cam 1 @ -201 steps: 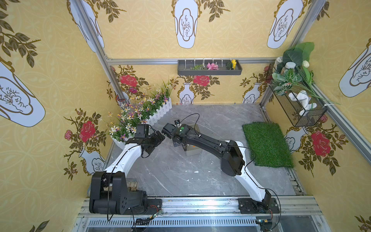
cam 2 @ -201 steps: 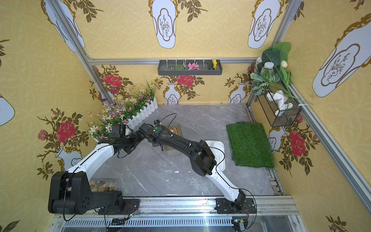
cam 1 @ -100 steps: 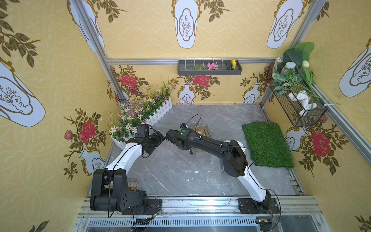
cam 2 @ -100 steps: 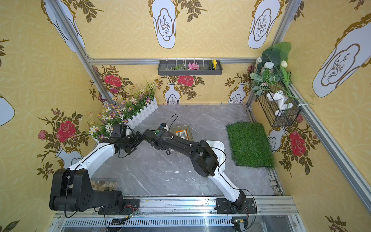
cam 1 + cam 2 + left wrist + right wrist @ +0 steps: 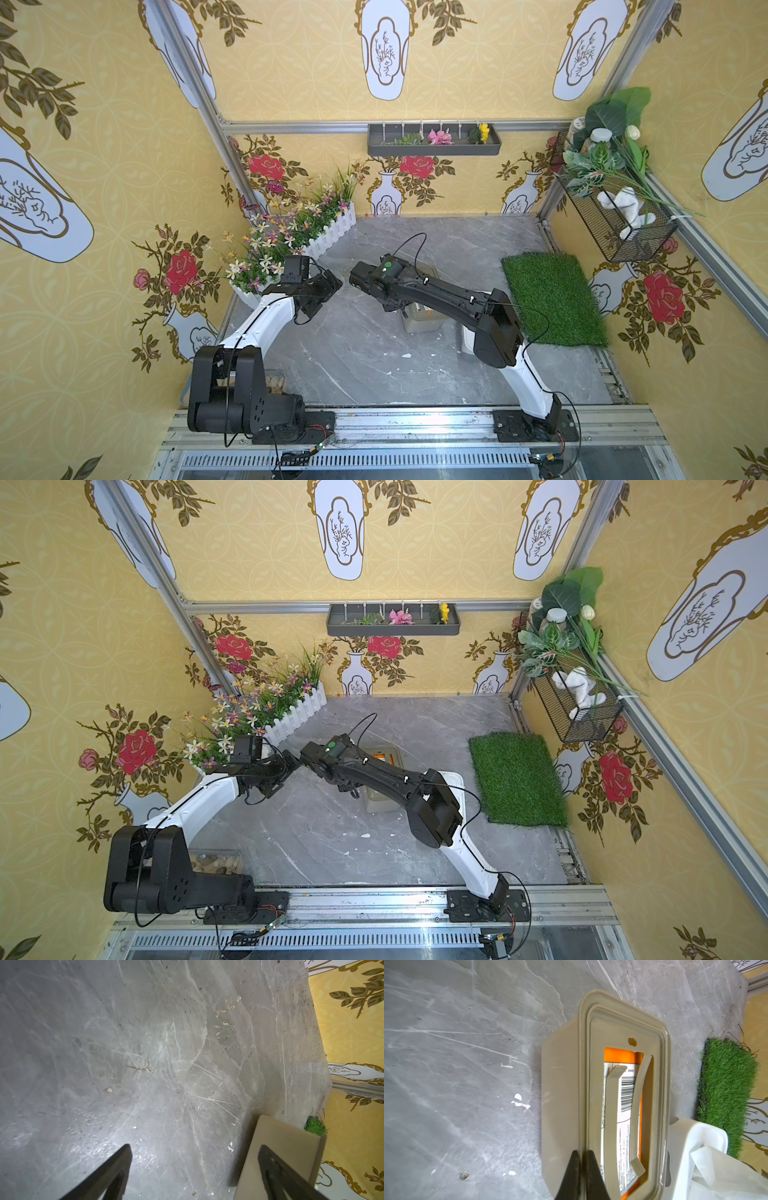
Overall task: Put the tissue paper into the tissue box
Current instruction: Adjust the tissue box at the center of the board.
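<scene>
Tissue paper: orange pkg w/ white barcode label, sits inside the tissue box, seen thru the rectangular slot in its top. Box is beige matte plastic w/ rounded corners, a stepped rim and two curved tabs across the slot. It stands on the table, a grey marble-look surface, scuffed, w/ white crumbs. Right tool is clenched, black pointed tips together right over the box rim; can't tell if they pinch it. Just beside the box is a glossy white tray w/ a crinkled translucent sheet; past that, a shaggy green turf mat. Left tool is released, tips wide apart, nothing between them, over bare table nr a box corner. In both top views the right arm crosses above the box.
</scene>
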Tool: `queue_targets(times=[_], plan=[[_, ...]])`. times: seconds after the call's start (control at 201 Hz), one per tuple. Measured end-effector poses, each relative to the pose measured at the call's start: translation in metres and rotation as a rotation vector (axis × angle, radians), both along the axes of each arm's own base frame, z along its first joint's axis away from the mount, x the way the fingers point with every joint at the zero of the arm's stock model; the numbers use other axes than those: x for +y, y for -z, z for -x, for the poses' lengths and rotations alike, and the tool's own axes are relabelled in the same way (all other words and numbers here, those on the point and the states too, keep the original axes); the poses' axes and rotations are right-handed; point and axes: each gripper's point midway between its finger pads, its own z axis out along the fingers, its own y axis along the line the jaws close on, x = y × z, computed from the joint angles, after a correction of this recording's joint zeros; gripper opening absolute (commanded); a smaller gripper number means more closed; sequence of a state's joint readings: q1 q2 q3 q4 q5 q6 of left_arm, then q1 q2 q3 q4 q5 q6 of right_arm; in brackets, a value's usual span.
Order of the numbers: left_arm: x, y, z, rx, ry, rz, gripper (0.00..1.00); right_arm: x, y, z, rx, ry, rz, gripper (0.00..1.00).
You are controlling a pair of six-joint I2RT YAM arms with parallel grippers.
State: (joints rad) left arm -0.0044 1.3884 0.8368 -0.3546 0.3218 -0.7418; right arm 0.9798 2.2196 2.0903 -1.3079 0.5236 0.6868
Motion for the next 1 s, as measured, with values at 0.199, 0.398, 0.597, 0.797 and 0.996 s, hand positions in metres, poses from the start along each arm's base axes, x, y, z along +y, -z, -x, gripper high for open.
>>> queue_targets(times=[0.199, 0.398, 0.597, 0.797, 0.996], plan=[[0.000, -0.001, -0.001, -0.001, -0.008, 0.004, 0.97, 0.019, -0.020, 0.007, 0.010, -0.022, -0.165, 0.00], [0.004, -0.009, -0.002, -0.018, -0.019, -0.015, 0.97, 0.039, -0.027, 0.012, 0.038, -0.046, -0.400, 0.00], [0.009, -0.019, -0.002, -0.037, -0.027, -0.046, 0.97, 0.050, -0.024, -0.002, 0.036, -0.016, -0.689, 0.00], [0.016, -0.026, 0.001, -0.040, -0.043, -0.079, 0.98, 0.059, -0.026, -0.026, 0.015, 0.034, -0.956, 0.00], [0.018, -0.029, 0.001, -0.037, -0.044, -0.092, 0.98, 0.084, -0.039, -0.026, 0.049, -0.016, -1.143, 0.00]])
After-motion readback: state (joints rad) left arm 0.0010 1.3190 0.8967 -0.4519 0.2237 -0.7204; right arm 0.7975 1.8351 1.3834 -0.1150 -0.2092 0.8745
